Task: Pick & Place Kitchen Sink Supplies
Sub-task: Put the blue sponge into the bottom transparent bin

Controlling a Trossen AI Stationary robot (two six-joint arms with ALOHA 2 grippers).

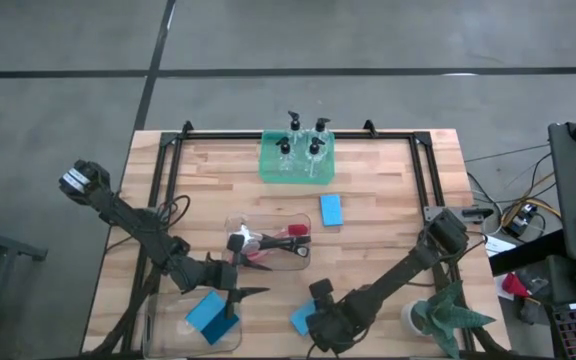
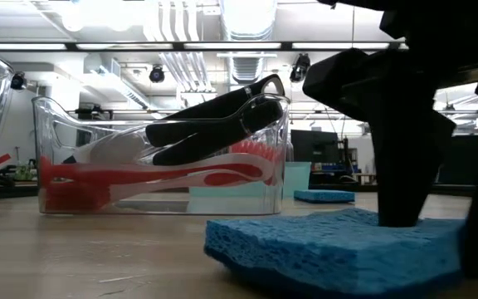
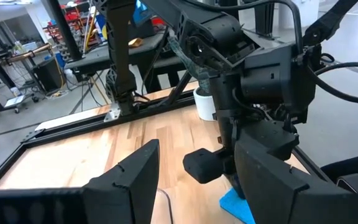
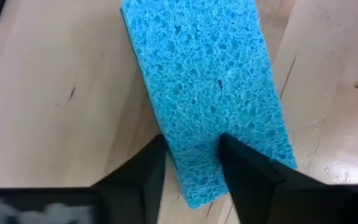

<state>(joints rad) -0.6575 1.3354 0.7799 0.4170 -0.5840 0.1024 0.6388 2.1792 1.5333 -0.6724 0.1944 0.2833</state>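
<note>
A flat blue sponge (image 4: 204, 81) lies near the table's front edge (image 1: 299, 320). My right gripper (image 4: 191, 163) comes down on its near end, fingers apart. Another blue sponge (image 1: 331, 210) lies flat at mid-table, and a third one (image 1: 210, 316) leans in a clear bin (image 1: 168, 335) at the front left. My left gripper (image 1: 248, 293) hangs open and empty by that bin's right side. Red, black and white brushes (image 2: 181, 158) lie in a clear bin (image 1: 268, 240) at the centre. Pump bottles (image 1: 301, 140) stand in a green tray (image 1: 268, 170) at the far edge. My right gripper touches the near end of the sponge from above, its fingers pointing steeply down. One fingertip (image 4: 238, 162) stands on the sponge's top face (image 4: 229, 118), and the other (image 4: 148, 171) stands at its long edge (image 4: 157, 118). The sponge lies flat on the table.
A small potted plant (image 1: 448, 315) stands at the front right, close to my right arm. A black frame (image 1: 423, 160) runs round the tabletop. There is bare wood to the left of the centre bin and at the far right.
</note>
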